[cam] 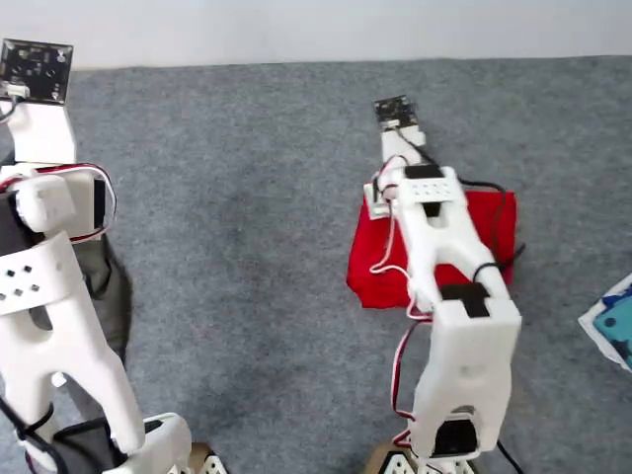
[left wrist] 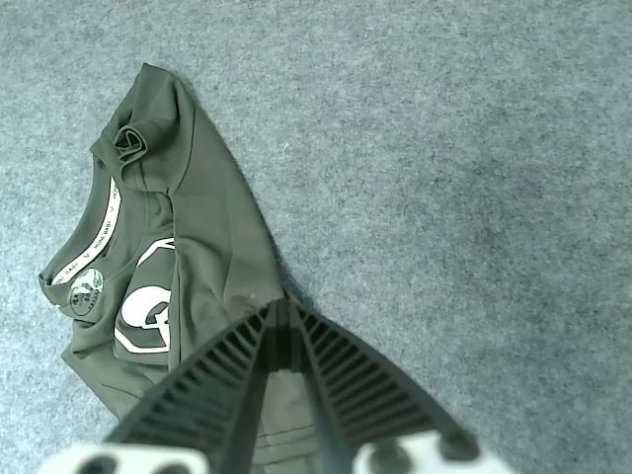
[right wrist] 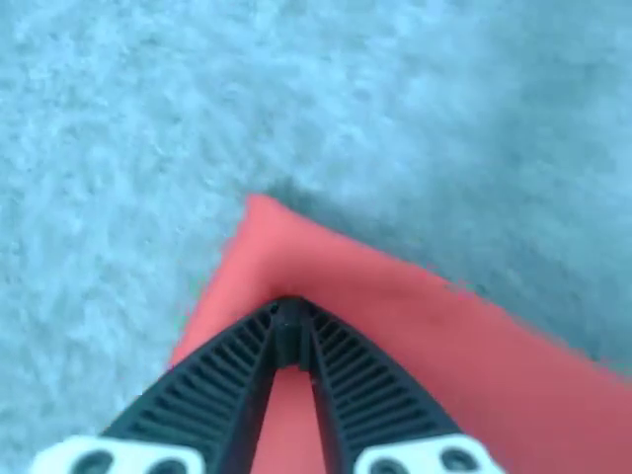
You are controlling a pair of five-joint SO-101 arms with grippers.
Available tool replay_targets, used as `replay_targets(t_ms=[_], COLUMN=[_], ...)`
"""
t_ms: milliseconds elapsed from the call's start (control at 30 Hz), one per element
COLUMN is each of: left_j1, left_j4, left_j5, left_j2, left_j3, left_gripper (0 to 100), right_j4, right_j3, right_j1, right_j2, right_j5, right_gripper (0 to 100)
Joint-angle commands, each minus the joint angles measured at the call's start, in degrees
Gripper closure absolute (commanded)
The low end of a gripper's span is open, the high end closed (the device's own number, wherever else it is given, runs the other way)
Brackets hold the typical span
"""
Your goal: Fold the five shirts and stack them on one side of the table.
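A dark olive shirt point(left wrist: 188, 247) with a white print point(cam: 111, 296) lies folded on the grey table, by the left arm's base in the high view. My left gripper point(left wrist: 286, 314) is shut, its tips well above this shirt's edge. A red shirt point(right wrist: 444, 346) lies folded right of the table's middle point(cam: 489, 222), partly under the right arm. My right gripper point(right wrist: 288, 308) is shut on the red cloth just short of its far left corner.
A blue and white garment point(cam: 614, 321) pokes in at the right edge of the table. Grey carpet-like table surface point(cam: 247, 227) stretches open between the two arms and toward the back. The right arm's cables point(cam: 395, 346) hang beside it.
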Motion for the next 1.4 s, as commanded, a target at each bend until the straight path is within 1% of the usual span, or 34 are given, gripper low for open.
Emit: replay_targets(t_ms=[0, 233, 367, 500, 600, 733, 833, 1033, 1200, 1300, 1367], left_j1=[0.09, 0.09, 0.09, 0.09, 0.09, 0.09, 0.09, 0.09, 1.76, 4.75, 5.89], left_j4=[1.14, 1.14, 1.14, 1.14, 1.14, 1.14, 1.14, 1.14, 1.14, 1.14, 1.14], left_j5=[-0.44, -0.44, -0.44, -0.44, -0.44, -0.44, -0.44, -0.35, -0.35, -0.35, -0.35], left_j2=[-1.93, -2.02, -2.02, -2.02, -2.02, -2.02, -2.02, -2.02, -2.99, -5.01, -6.68], left_j3=[-0.22, -0.22, -0.22, -0.22, -0.22, -0.22, -0.22, -0.22, -0.22, 0.57, 2.68], left_gripper=[100, 100, 100, 100, 100, 100, 100, 100, 100, 100, 100], right_j4=[2.33, 16.75, 22.46, 26.95, 30.2, 34.42, 35.91, 34.24, 34.59, 34.68, 36.53], right_j3=[-7.47, -18.02, -20.4, -20.4, -20.4, -20.4, -20.13, -19.34, -21.89, -21.98, -21.98], right_j1=[-1.8, -1.63, -0.13, 3.74, 7.96, 13.49, 17.19, 24.22, 25.36, 25.36, 25.36], right_j2=[2.51, 0.31, -3.12, -6.11, -6.46, -6.29, -5.93, -0.48, -2.77, -6.2, -8.31], right_j5=[0.7, 0.7, 0.79, 0.79, 1.05, 5.71, 7.47, 11.16, 11.78, 11.78, 11.78], right_gripper=[98.9, 98.9, 98.9, 98.9, 98.9, 98.9, 98.9, 98.9, 98.9, 98.9, 98.9])
